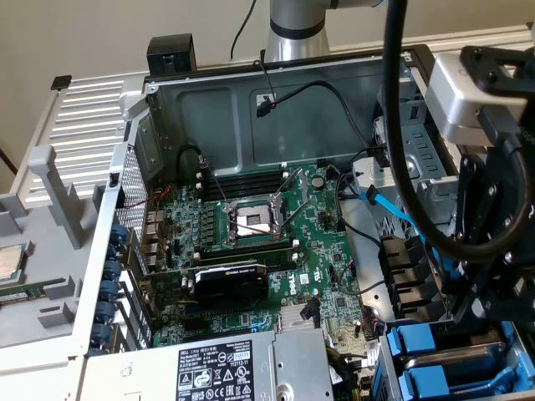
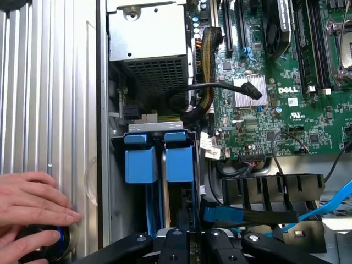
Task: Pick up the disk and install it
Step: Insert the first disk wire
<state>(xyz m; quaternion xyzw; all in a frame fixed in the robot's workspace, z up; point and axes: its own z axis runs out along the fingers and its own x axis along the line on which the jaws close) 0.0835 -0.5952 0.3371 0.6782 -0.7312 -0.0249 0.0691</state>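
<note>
A person's hand is resting on a round black device with a glowing blue ring, on the ribbed grey panel that is lying alongside the open computer case. Inside the case wall, two blue-fronted carriers are standing on edge side by side in the drive bay. The other carrier is sitting nearer the wall. The disk is sitting just beside it, on the side of the motherboard, with its narrow upper edge running back toward the gripper. The gripper is hanging right over that edge with its jaws drawn close together, apparently hanging free rather than pinching the disk.

Judging from this, the pick-up is done and the installing is in hand. The disk is standing in its slot, though whether it is fully home cannot be told. This step is calling for a straight, square push along the slot, and for care around the bright blue data cable lying near the bay.

As for writing, the power supply label at the exterior view's lower edge is showing rows of approval marks, with print too fine to read. The motherboard is carrying "DELL" in white letters.
</note>
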